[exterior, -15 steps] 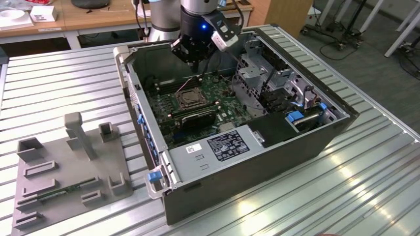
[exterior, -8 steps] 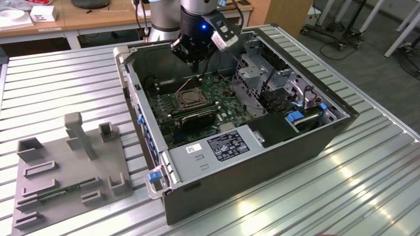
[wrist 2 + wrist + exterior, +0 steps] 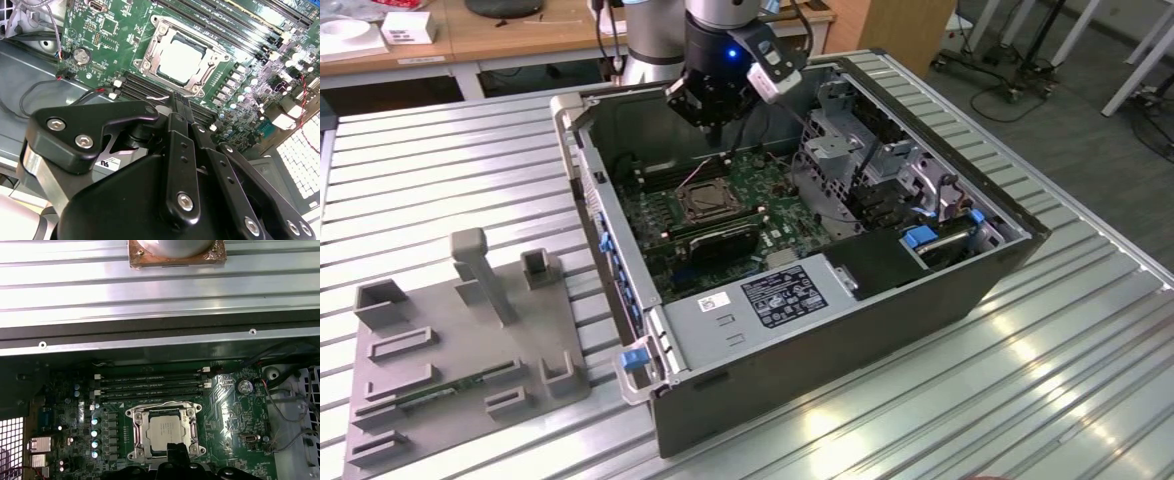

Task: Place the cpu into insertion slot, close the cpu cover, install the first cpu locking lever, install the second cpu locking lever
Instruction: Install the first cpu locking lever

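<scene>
Closest to us was the gripper [image 3: 177,100], its fingers [image 3: 172,117] pressed together and pinching nothing. Just beyond the fingertips sat the insertion slot [image 3: 196,90] with the cpu [image 3: 182,57] lying in it, and the cpu cover [image 3: 159,37] lay flat around the chip. Below the fingers, the slot sat on a green board [image 3: 110,25] inside an open computer case [image 3: 854,330]. The case stood on a ribbed metal table [image 3: 454,170], and we saw the gripper hanging above the board, apart from it.

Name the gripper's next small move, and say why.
Probably ease the gripper down toward the socket. The chip already lies in it with the metal cover flat around it, and the gripper hangs above the board, touching nothing.
</scene>
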`<state>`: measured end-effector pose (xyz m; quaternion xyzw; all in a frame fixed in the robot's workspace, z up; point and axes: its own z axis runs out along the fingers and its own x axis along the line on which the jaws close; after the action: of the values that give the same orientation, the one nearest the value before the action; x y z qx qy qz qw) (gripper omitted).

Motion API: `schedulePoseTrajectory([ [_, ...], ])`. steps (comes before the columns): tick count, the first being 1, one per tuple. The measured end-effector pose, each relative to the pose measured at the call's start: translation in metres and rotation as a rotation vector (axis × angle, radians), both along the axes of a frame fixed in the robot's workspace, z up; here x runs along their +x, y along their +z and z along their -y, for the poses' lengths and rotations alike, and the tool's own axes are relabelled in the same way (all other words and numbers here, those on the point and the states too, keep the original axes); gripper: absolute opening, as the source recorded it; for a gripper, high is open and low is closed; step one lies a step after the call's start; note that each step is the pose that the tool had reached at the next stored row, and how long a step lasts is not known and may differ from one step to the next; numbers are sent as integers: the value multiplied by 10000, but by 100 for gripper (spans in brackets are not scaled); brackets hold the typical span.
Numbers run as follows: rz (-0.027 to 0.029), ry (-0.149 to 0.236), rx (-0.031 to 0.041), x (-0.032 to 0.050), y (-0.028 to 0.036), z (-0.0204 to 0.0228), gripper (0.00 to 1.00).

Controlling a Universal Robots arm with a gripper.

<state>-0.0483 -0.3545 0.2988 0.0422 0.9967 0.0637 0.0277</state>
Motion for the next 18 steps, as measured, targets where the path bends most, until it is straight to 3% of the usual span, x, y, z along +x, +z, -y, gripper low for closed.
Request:
schedulePoseTrajectory([
  [5, 2, -2, 3, -1, -4, -4, 11],
  [11, 2, -1, 1, -4, -25, -40, 11],
  [14, 3, -1, 2, -10, -67, -61, 11],
  [18, 2, -2, 1, -14, -140, -121, 11],
])
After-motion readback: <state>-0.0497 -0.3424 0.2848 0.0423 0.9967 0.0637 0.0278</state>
